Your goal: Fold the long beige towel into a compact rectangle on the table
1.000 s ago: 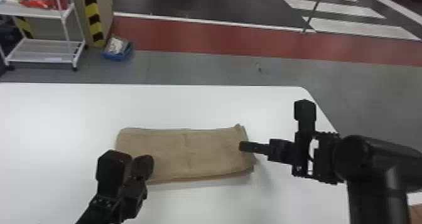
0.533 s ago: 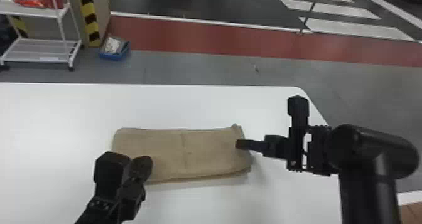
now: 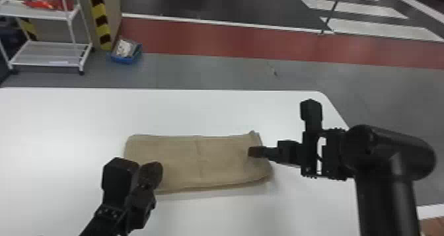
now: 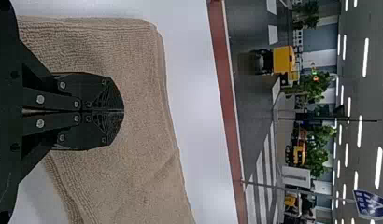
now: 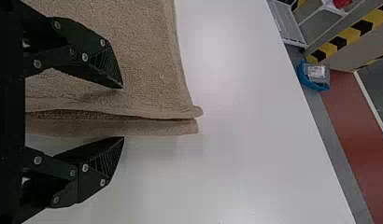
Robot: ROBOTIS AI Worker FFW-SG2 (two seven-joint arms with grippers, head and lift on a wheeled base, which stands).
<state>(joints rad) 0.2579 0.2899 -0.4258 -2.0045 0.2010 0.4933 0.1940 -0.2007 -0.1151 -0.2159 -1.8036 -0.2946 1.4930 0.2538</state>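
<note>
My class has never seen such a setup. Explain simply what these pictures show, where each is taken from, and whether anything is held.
This is a robot with two black arms. The head view looks forward and down from its head; the other two come from wrist cameras, shown turned sideways. On the white table lies a beige towel, folded into a rough rectangle. The left pincer is closed over the towel, with nothing visible between its fingers. The right pincer is open at the towel's layered end, one finger over the cloth, the other beyond its edge. Nothing appears to be held.
</note>
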